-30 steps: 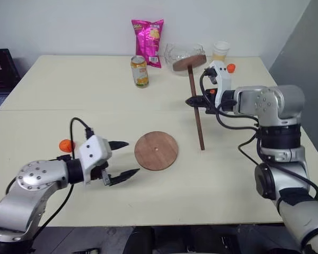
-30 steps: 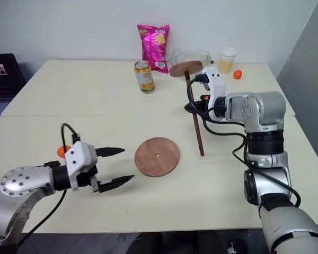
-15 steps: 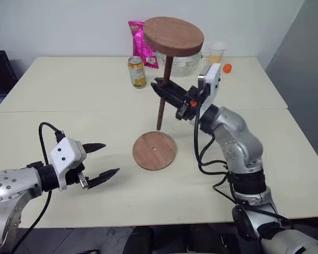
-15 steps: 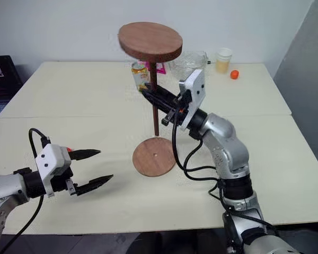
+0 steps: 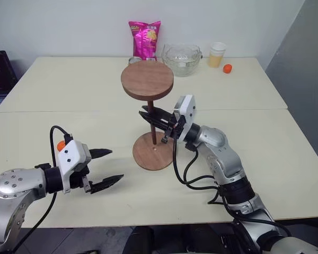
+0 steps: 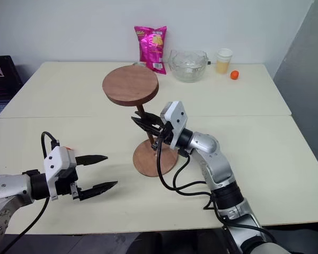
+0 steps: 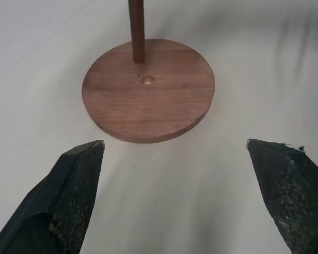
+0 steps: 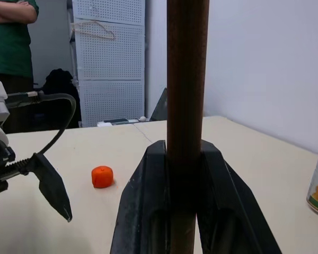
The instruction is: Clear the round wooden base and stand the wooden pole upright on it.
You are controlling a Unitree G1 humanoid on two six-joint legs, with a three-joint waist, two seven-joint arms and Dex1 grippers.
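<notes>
Two items, task nearly complete. Round wooden base [image 5: 153, 151]: on the desk [image 5: 286, 137], top bare. Wooden pole [image 5: 153, 127]: upright, disc end uppermost, foot over the base near its centre hole, apparently unseated. Right claw [image 5: 150, 117]: clamped on pole. Left claw [image 5: 107, 166]: spread wide, empty. Outstanding: seat, release.

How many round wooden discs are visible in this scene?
2. The flat reddish-brown round wooden base lies on the table near its middle; the other disc tops the thin dark wooden pole, held upright above that base by the right gripper.

One pole [image 5: 153, 129], one base [image 5: 153, 151], perhaps two orange caps [image 5: 227, 67].
</notes>
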